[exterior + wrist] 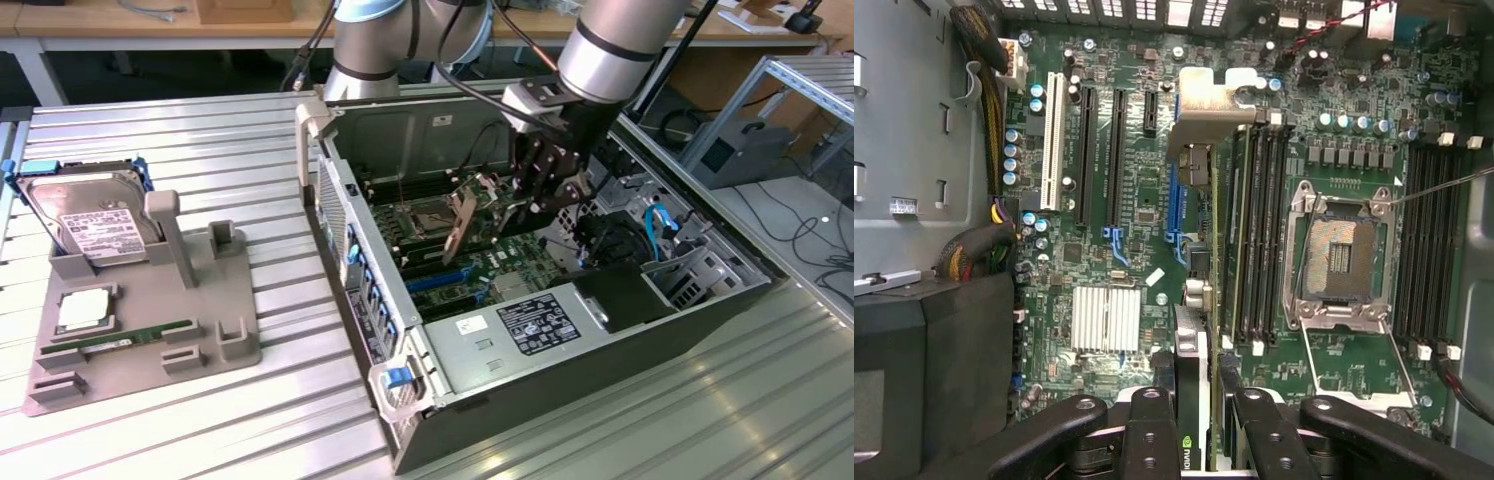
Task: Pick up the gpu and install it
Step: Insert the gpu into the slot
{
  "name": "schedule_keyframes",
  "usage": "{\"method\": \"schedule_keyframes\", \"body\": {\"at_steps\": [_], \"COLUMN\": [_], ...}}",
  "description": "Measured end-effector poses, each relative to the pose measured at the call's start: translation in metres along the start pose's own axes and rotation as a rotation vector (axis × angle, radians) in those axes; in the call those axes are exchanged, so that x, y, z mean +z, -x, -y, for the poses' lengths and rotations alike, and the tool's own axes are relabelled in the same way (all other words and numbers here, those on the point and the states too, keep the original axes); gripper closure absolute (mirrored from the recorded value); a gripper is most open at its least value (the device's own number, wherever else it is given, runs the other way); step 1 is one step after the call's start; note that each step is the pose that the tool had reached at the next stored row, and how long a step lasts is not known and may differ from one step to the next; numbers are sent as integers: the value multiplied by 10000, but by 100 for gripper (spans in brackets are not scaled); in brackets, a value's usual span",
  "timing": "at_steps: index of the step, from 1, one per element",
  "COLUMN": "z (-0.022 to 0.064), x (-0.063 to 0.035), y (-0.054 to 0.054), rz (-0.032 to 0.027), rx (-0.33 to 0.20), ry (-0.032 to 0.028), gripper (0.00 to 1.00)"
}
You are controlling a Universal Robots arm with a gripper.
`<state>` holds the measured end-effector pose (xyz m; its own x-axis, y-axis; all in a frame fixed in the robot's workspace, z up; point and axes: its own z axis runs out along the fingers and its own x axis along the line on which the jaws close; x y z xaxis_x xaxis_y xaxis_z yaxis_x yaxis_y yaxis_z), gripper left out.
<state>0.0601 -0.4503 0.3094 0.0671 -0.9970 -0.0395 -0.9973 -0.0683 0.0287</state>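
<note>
The tool [534, 190] hangs inside the open computer case [400, 400], clenched on the gpu [461, 228], which it holds upright and edge-on above the motherboard [514, 262]. In the wrist view the card [1199, 300] runs away from the tool's fingers [1149, 430] as a thin strip with a silvery bracket at its far end. It sits over the blue slot [1172, 210] beside the memory slots, but whether its lower edge touches that slot cannot be made out. The card's face is hidden there, and the fingers are cut off by the picture edge.

In the exterior view the arm [621, 45] is cropped at the top, and the tool hides part of the board behind it. The case lies on its side on the table [174, 130], holding the motherboard with its bare processor socket [1339, 255], a finned heatsink [1106, 318] and the power supply [527, 325] at the near end. Beside the case, a grey holder [200, 330] carries a hard drive [100, 225] standing on edge and a green memory stick [114, 340] lying flat.
</note>
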Motion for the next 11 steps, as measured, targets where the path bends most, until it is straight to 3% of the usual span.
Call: {"method": "schedule_keyframes", "body": {"at_steps": [11], "z": [0], "x": [29], "y": [-14], "rz": [0], "rx": [-1], "ry": [0], "gripper": [73]}}
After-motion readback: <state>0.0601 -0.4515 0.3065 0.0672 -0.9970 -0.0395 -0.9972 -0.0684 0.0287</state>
